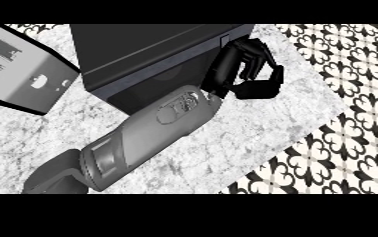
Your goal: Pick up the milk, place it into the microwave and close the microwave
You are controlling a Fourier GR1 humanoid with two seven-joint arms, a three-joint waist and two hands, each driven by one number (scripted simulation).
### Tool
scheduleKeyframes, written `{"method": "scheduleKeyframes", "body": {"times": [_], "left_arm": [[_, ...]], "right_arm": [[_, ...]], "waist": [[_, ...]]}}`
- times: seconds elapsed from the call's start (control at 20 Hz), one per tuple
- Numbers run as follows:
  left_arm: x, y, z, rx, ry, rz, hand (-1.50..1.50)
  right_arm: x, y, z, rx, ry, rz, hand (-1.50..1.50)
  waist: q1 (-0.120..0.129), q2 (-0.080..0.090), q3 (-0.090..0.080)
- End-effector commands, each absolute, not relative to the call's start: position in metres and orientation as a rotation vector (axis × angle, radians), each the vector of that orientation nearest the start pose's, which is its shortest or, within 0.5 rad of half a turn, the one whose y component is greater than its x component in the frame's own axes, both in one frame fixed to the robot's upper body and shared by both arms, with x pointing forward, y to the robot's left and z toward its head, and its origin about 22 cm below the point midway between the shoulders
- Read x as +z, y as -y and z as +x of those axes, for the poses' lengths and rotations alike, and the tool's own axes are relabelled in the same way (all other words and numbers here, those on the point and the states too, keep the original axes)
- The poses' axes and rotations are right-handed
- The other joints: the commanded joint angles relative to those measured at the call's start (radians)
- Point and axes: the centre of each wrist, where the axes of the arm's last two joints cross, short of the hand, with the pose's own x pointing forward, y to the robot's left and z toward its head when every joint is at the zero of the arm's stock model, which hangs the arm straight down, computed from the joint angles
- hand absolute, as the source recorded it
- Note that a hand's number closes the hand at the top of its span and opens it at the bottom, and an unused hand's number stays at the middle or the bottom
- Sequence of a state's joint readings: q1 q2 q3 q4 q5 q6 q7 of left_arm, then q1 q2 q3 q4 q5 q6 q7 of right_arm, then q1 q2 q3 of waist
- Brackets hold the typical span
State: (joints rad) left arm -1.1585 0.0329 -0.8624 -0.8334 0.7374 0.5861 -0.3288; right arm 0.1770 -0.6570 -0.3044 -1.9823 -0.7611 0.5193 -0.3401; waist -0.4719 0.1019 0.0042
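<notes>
One grey forearm crosses the view from the lower left, and I take it for my right arm. Its black right hand (249, 70) sits at the right front corner of the dark microwave (148, 43). The fingers (251, 51) curl over towards the thumb (258, 88), and I see nothing held between them. The microwave's closed door faces the arm and looks dark. A grey object (33, 78) stands at the far left. No milk shows anywhere; the forearm and hand hide part of the door. My left hand is out of view.
The microwave stands on a white marbled counter (244, 131). The counter's edge runs diagonally at the right, with black-and-white patterned floor (325, 146) beyond it.
</notes>
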Motion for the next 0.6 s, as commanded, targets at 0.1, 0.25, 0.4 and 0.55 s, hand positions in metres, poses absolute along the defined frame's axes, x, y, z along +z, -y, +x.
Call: {"method": "scheduleKeyframes", "body": {"times": [0.1,0.25,0.4,0.55], "left_arm": [[0.109,0.019,0.375,-0.211,1.845,-0.099,1.5],[0.103,0.014,0.379,-0.17,1.786,-0.069,1.5],[0.093,0.01,0.379,-0.163,1.766,-0.042,1.5],[0.092,0.009,0.381,-0.185,1.758,-0.061,1.5]], "right_arm": [[0.162,0.384,0.186,0.377,2.204,0.434,-1.5],[0.166,0.387,0.187,0.372,2.216,0.424,-1.5],[0.17,0.39,0.184,0.363,2.233,0.403,-1.5],[0.175,0.396,0.181,0.343,2.255,0.364,-1.5]], "waist": [[0.026,0.004,0.0],[0.048,0.013,0.001],[0.071,0.008,0.0],[0.097,0.004,-0.003]]}}
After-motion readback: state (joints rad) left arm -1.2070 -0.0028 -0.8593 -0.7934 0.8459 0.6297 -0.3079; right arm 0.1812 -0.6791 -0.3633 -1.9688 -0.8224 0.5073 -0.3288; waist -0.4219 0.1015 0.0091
